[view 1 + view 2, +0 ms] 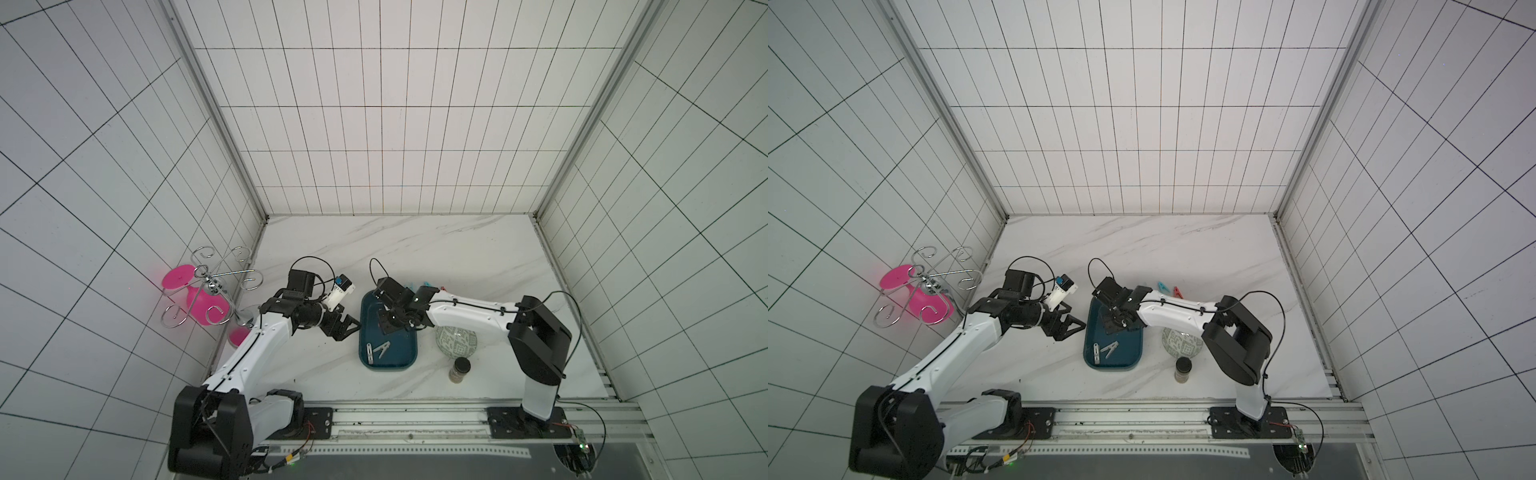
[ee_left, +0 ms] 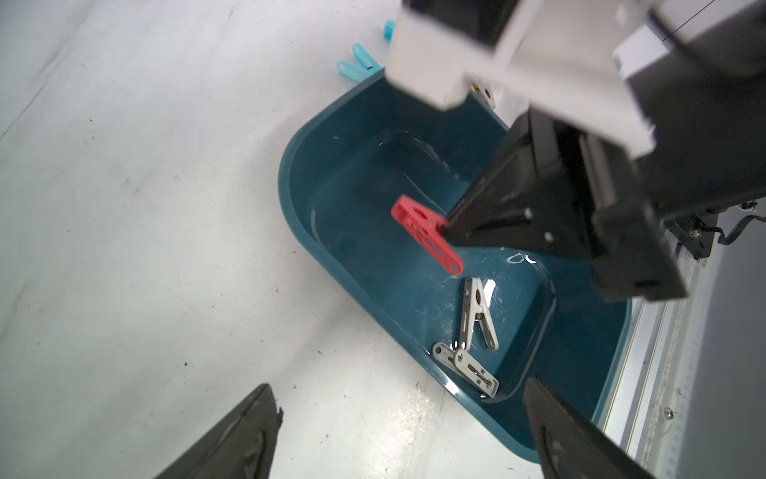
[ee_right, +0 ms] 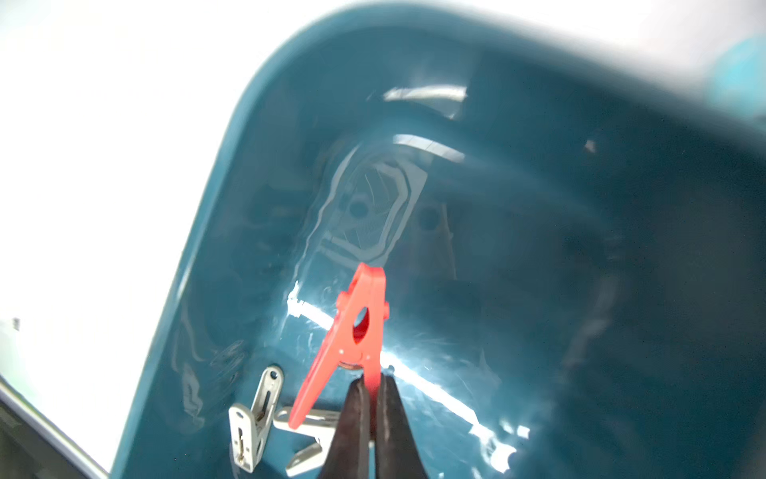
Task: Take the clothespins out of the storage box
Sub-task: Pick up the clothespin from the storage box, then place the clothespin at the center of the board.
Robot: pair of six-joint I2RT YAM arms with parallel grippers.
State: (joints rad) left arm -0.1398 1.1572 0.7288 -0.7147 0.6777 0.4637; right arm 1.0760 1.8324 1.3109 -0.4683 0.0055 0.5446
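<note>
Gripping one leg of a red clothespin point(image 3: 327, 369) with my right gripper point(image 3: 373, 390): jaws pressed together on it, its nose pointing away from me, inside the storage box point(image 3: 539, 249). I cannot tell whether the pin is clear of the box floor.

Edges: the box's rounded end wall curves round ahead of the right jaws, and above the rim the way is open. Two grey clothespins point(image 2: 476, 315) lie touching each other on the box floor, just behind the right jaws, toward my base.

My left gripper point(image 2: 398, 383) sits just outside the box's long rim, facing the right jaws. Its jaws are wide apart and hold nothing.

Past the box's far end, beyond the right jaws, light blue clothespins point(image 2: 356, 62) and a second red clothespin point(image 1: 1178, 292) lie on the table point(image 1: 415, 249).

Surface and room: white marble-look top. Open tabletop runs ahead of both jaws to the tiled walls point(image 1: 374, 124). Behind the right jaws, beside that arm, stand a patterned bowl point(image 1: 457, 340) and a dark-lidded jar point(image 1: 460, 370). Well behind the left jaws, at the side wall, a pink glass point(image 1: 199, 311) hangs on a wire rack point(image 1: 212, 284).
</note>
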